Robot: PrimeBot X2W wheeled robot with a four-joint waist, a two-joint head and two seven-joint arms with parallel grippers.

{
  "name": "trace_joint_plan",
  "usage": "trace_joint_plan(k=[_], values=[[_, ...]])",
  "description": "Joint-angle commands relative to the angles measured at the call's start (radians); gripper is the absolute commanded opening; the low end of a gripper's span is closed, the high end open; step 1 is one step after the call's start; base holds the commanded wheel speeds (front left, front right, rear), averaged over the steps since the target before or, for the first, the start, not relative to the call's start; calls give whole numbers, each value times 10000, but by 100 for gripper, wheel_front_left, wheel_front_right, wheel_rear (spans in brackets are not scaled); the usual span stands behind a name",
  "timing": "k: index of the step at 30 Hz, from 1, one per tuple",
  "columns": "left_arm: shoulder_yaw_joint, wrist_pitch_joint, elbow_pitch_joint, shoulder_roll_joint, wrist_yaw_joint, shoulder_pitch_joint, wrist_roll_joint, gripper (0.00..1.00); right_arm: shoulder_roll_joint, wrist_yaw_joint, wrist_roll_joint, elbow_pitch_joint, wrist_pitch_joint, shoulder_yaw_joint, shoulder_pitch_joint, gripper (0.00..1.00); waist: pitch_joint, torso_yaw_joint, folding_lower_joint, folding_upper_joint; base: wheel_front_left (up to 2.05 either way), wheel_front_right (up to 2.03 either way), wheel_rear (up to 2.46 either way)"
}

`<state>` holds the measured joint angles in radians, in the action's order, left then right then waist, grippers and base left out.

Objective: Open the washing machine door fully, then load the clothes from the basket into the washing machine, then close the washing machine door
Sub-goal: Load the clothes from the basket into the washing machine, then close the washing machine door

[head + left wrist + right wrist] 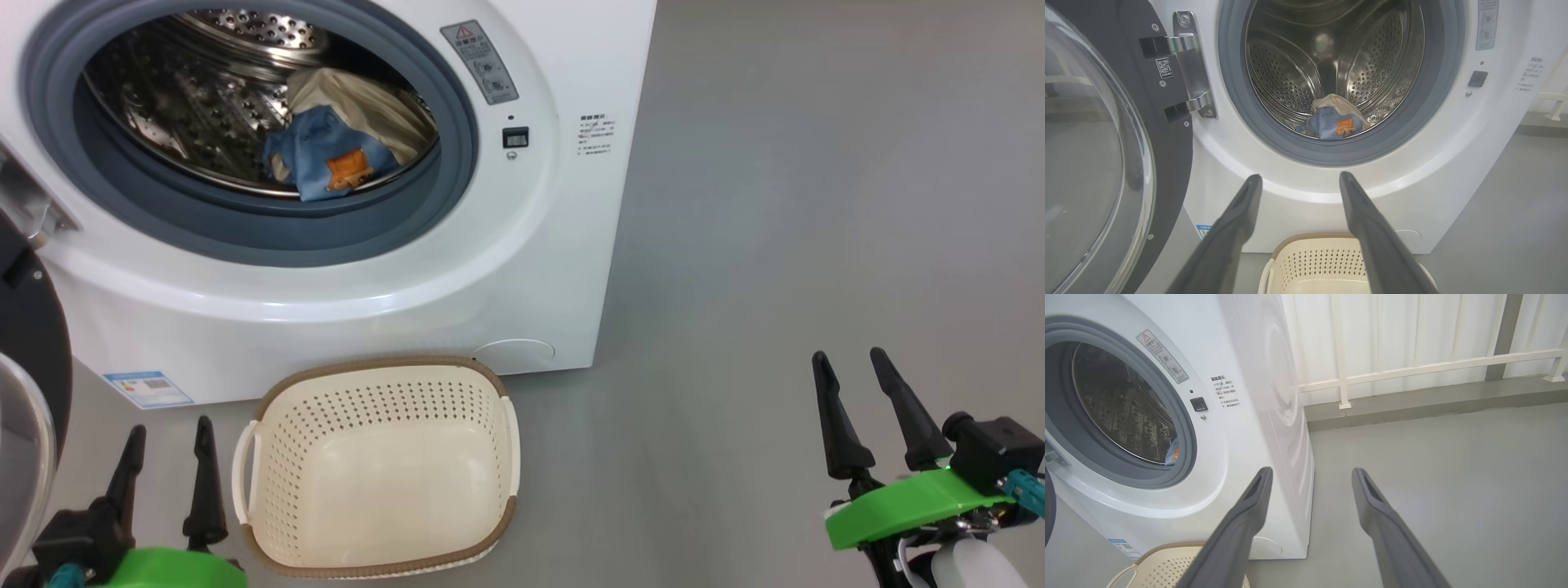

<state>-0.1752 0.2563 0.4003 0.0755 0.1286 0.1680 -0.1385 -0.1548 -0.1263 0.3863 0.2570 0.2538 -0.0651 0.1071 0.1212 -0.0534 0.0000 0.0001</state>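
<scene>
The white washing machine (522, 269) stands with its drum exposed. Its black-rimmed glass door (24, 408) (1090, 155) hangs swung out at the left. Inside the steel drum lie the clothes (343, 139) (1335, 120), the blue printed piece in front of the cream one. The cream basket (375, 465) (1314, 261) sits on the floor before the machine, with nothing in it. My left gripper (167, 433) (1300, 177) is open just left of the basket, holding nothing. Far off to the right my right gripper (849, 359) (1310, 471) is open over bare floor.
Grey floor (816, 204) stretches to the right of the machine. A white railing (1412, 367) and a low kerb run along the wall behind. The door's steel hinge (1190, 65) sits at the machine's left front.
</scene>
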Motion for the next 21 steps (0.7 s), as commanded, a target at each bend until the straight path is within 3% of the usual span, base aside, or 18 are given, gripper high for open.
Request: trace_joint_plan(k=[1,21], values=[[-333,55,-401,150,21,-77,75,100,-134,-44,76,-261,80,-164,-135,100,-39,32,0,-1,0,0,0],[-493,55,-752,-49,21,-408,-25,100,-9,-44,70,-278,80,-123,-145,100,-42,-30,0,-1,0,0,0]])
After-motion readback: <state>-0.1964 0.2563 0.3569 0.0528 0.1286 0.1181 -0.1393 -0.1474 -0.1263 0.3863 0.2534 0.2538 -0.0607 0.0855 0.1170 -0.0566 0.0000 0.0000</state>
